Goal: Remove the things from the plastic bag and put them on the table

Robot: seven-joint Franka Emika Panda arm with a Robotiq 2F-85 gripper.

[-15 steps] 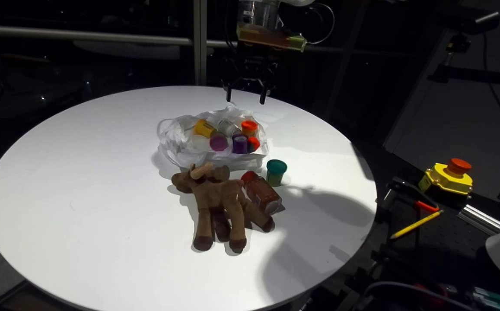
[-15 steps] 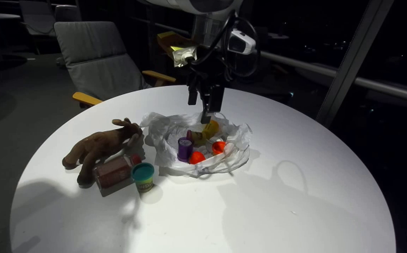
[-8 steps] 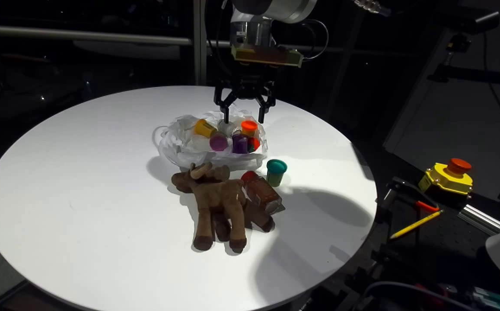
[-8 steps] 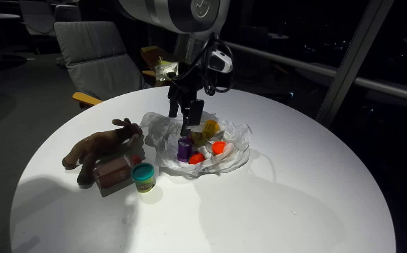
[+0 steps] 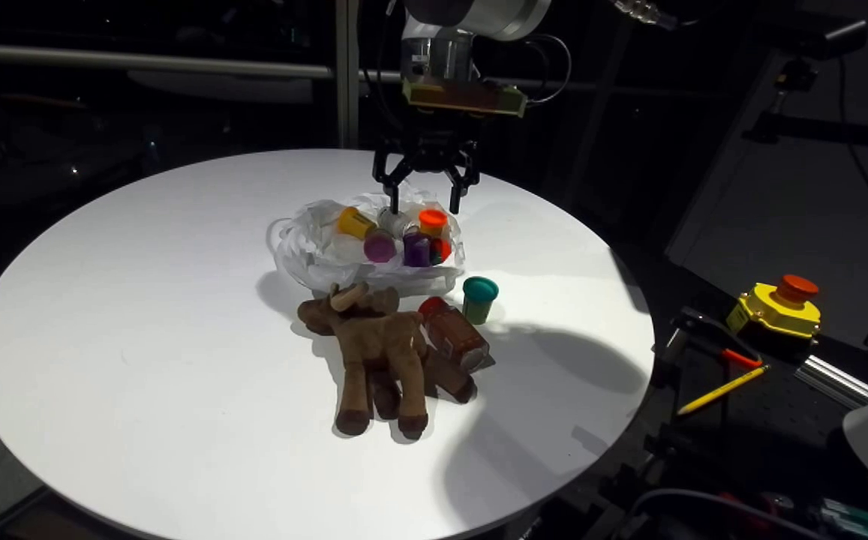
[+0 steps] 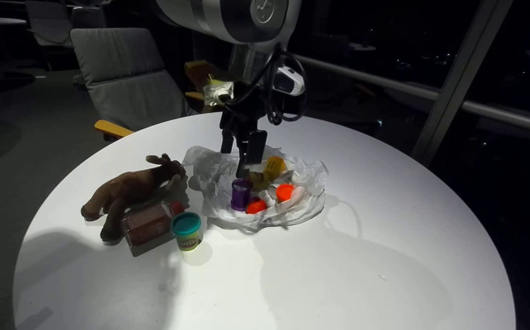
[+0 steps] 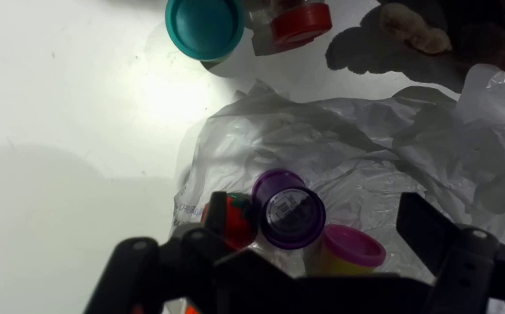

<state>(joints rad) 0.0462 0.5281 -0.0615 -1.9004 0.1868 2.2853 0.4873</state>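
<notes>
The purple tub [image 7: 289, 213] stands inside the plastic bag [image 7: 274, 135], below the gripper [image 5: 424, 208].
Just beside it, also in the bag, are a red toy [image 6: 256, 206] with a green top and a pink-lidded tub [image 7: 353, 247]. The jaws are spread wide above and hold nothing. In the wrist view one finger [image 7: 216, 209] appears over the red toy, so a straight descent could, I think, press this toy and tip the purple tub. Closing too low may pinch also the thin bag, and then everything inside would be dragged. Outside, on the white table [image 5: 178, 360], lie the plush reindeer [image 5: 381, 341] and a red-capped bottle [image 5: 458, 335], with a teal-lidded tub [image 5: 480, 300] just beside.
</notes>
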